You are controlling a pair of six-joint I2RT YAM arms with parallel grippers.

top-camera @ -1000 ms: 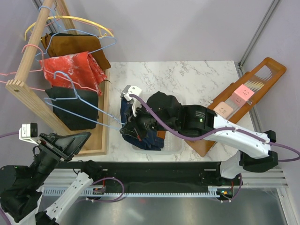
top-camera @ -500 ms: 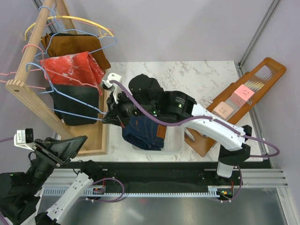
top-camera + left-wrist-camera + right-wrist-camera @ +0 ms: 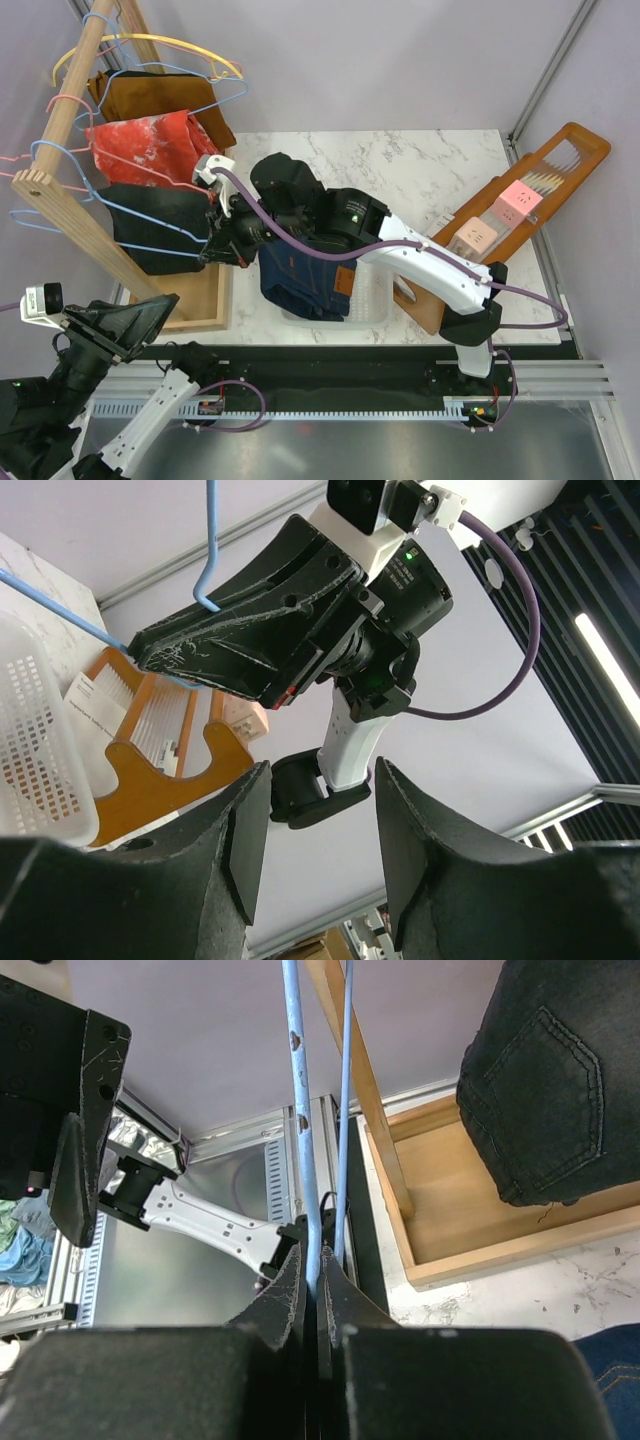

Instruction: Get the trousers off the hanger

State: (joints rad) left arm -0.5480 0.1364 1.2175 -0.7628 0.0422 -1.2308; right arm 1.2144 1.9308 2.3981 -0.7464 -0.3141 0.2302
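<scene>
On white basket [image 3: 372, 308], denim trousers [image 3: 300, 278], brown patch [image 3: 343, 282] lettering illegible

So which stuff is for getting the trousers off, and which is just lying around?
For the job:
black trousers
blue hanger
denim trousers
right fingers, pinching the hanger

Just lying about:
red cloth
brown garment
wooden tray
pink blocks

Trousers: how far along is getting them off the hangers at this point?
Done: the denim trousers lie over the white basket. In hand: the right gripper is shut on a blue hanger wire by the rack; the left gripper is open and empty. Left: the black trousers hang at the rack.
</scene>
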